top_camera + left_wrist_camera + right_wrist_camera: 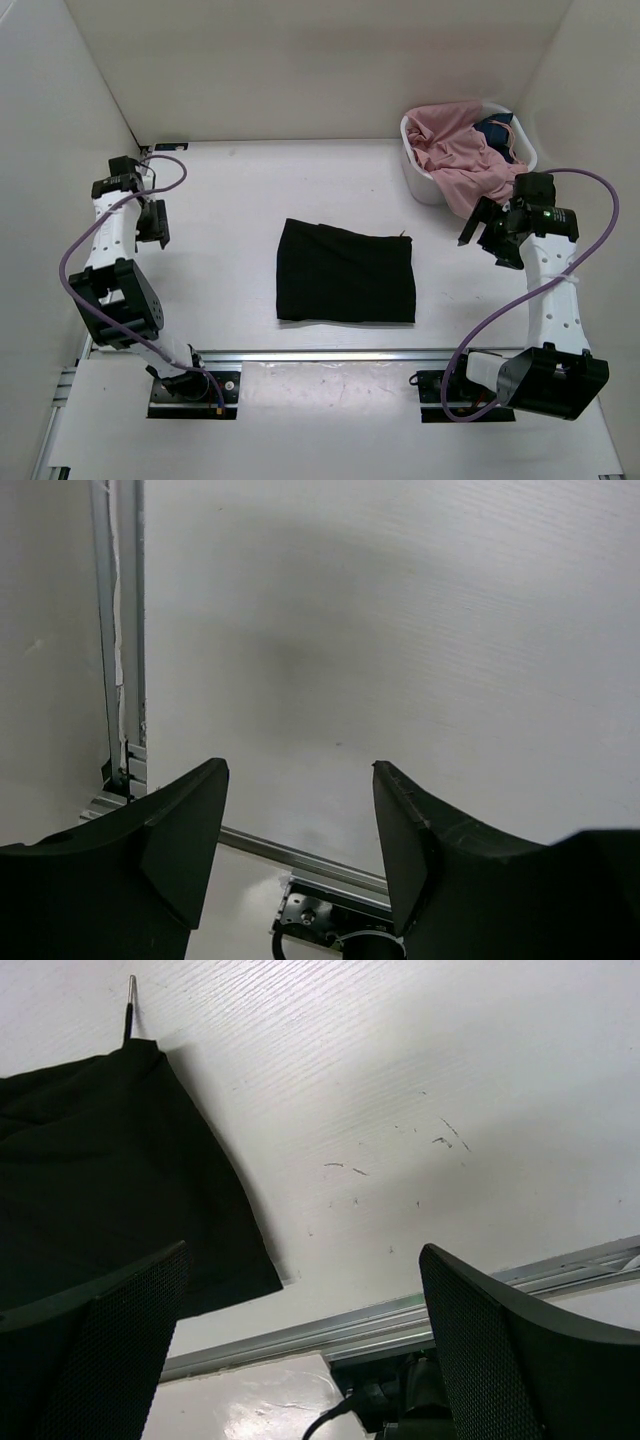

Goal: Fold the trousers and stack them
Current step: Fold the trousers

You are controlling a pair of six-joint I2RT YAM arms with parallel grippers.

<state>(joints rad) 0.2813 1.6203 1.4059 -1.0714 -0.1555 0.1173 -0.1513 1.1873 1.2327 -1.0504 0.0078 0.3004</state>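
A pair of black trousers lies folded into a flat rectangle in the middle of the table; its right edge also shows in the right wrist view. A white basket at the back right holds pink trousers and a dark blue garment. My left gripper hangs open and empty above the table's left side, far from the black trousers; in the left wrist view only bare table lies between its jaws. My right gripper is open and empty, just in front of the basket and right of the black trousers.
White walls enclose the table on the left, back and right. An aluminium rail runs along the near edge, with both arm bases just in front of it. The rail also shows in the right wrist view and the left wrist view.
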